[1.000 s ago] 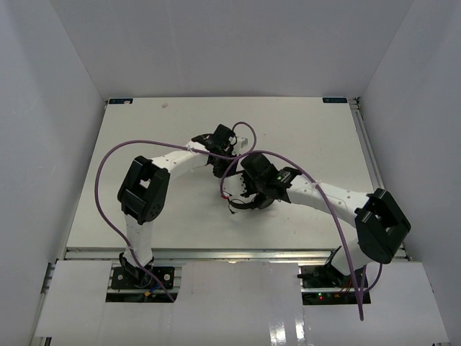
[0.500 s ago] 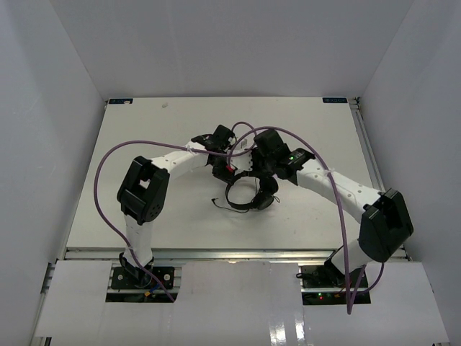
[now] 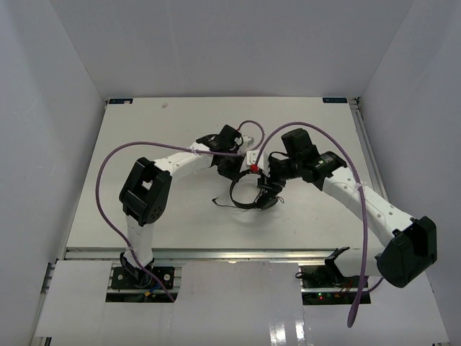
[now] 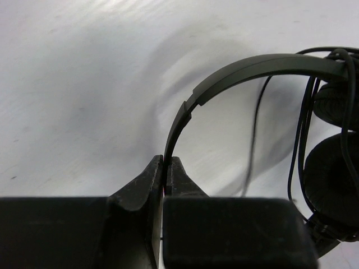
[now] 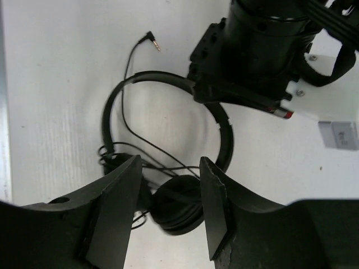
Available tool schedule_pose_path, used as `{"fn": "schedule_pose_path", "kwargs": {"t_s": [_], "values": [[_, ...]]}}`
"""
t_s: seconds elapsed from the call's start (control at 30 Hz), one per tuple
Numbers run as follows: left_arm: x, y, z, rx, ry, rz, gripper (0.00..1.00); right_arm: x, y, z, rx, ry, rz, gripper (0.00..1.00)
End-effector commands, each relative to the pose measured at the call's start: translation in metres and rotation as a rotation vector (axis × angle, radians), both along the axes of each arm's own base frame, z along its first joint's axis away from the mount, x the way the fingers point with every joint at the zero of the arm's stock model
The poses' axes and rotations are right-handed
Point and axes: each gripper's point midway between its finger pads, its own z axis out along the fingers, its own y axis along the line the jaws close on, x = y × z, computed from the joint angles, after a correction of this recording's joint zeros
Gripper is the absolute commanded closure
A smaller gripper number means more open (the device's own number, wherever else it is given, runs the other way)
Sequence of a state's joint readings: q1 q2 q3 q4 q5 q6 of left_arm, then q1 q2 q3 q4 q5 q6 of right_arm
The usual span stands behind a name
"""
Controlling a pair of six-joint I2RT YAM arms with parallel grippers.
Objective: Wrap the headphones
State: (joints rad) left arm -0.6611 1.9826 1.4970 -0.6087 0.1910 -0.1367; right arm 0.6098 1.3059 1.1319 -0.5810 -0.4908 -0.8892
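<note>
The black headphones (image 3: 248,196) lie on the white table near its middle. My left gripper (image 4: 166,167) is shut on the thin headband (image 4: 247,70), pinching it at the top of the arc. The two earcups (image 4: 334,168) sit together at the right of the left wrist view, with the thin cable (image 4: 255,134) looped around them. My right gripper (image 5: 168,185) is open and hovers just above the earcups (image 5: 179,210), holding nothing. The cable's plug (image 5: 151,38) lies loose on the table beyond the headband (image 5: 162,78).
Thick purple robot cables (image 3: 155,144) arc over the table from both arms. The left arm's wrist (image 5: 263,50) sits close above the headband, right next to my right gripper. The table's raised edges (image 3: 360,137) run along the right and front.
My right arm has lifted off the headphones, and now hovers open over the earcups. The left gripper keeps its hold on the headband, shifted slightly right.
</note>
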Motion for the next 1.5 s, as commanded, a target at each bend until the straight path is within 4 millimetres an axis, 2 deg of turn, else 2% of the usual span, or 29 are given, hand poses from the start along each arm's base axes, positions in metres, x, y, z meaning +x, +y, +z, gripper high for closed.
{"fn": "schedule_pose_path", "kwargs": {"t_s": [0.0, 0.2, 0.33, 0.4, 0.5, 0.53, 0.7, 0.73, 0.8, 0.83, 0.93, 1.07, 1.13, 1.2, 1.23, 1.37, 1.47], "values": [[0.027, 0.030, -0.006, 0.070, -0.024, 0.138, 1.00, -0.026, 0.009, 0.043, 0.174, -0.032, 0.121, 0.48], [0.043, 0.040, -0.013, 0.120, -0.055, 0.173, 1.00, -0.028, 0.005, 0.032, 0.169, -0.001, 0.115, 0.48], [0.044, 0.039, -0.016, 0.116, -0.052, 0.174, 0.97, -0.043, 0.007, 0.023, 0.182, 0.056, 0.171, 0.47], [0.044, 0.039, -0.016, 0.112, -0.048, 0.177, 0.90, -0.054, 0.008, 0.014, 0.180, 0.095, 0.224, 0.44], [0.042, 0.039, -0.015, 0.107, -0.049, 0.183, 0.75, -0.065, 0.013, -0.002, 0.174, 0.138, 0.281, 0.33], [0.042, 0.040, -0.014, 0.106, -0.050, 0.186, 0.65, -0.069, 0.017, -0.009, 0.158, 0.135, 0.302, 0.31], [0.042, 0.041, -0.004, 0.092, -0.065, 0.190, 0.28, -0.063, 0.033, -0.053, -0.002, 0.080, 0.302, 0.28], [0.042, 0.041, -0.004, 0.092, -0.065, 0.191, 0.28, -0.062, 0.035, -0.054, -0.016, 0.058, 0.302, 0.28], [0.045, 0.044, 0.006, 0.082, -0.085, 0.205, 0.17, -0.058, 0.045, -0.062, -0.052, 0.044, 0.306, 0.28], [0.046, 0.046, 0.010, 0.079, -0.093, 0.212, 0.16, -0.054, 0.049, -0.064, -0.063, 0.032, 0.305, 0.28], [0.050, 0.056, 0.037, 0.056, -0.147, 0.244, 0.10, -0.055, 0.066, -0.061, -0.069, -0.009, 0.344, 0.28], [0.053, 0.089, 0.063, 0.049, -0.226, 0.347, 0.09, -0.062, 0.086, -0.070, -0.122, -0.071, 0.399, 0.29], [0.057, 0.118, 0.071, 0.030, -0.255, 0.442, 0.09, -0.061, 0.096, -0.081, -0.159, -0.104, 0.399, 0.29], [0.047, 0.141, 0.075, 0.001, -0.264, 0.515, 0.09, -0.062, 0.109, -0.084, -0.168, -0.142, 0.409, 0.30], [0.050, 0.152, 0.079, -0.023, -0.278, 0.552, 0.09, -0.062, 0.114, -0.088, -0.182, -0.158, 0.408, 0.30], [0.033, 0.194, 0.094, -0.106, -0.347, 0.679, 0.09, -0.046, 0.131, -0.105, -0.258, -0.195, 0.360, 0.31], [0.023, 0.217, 0.103, -0.131, -0.418, 0.741, 0.09, -0.033, 0.138, -0.119, -0.313, -0.198, 0.326, 0.32]]}}
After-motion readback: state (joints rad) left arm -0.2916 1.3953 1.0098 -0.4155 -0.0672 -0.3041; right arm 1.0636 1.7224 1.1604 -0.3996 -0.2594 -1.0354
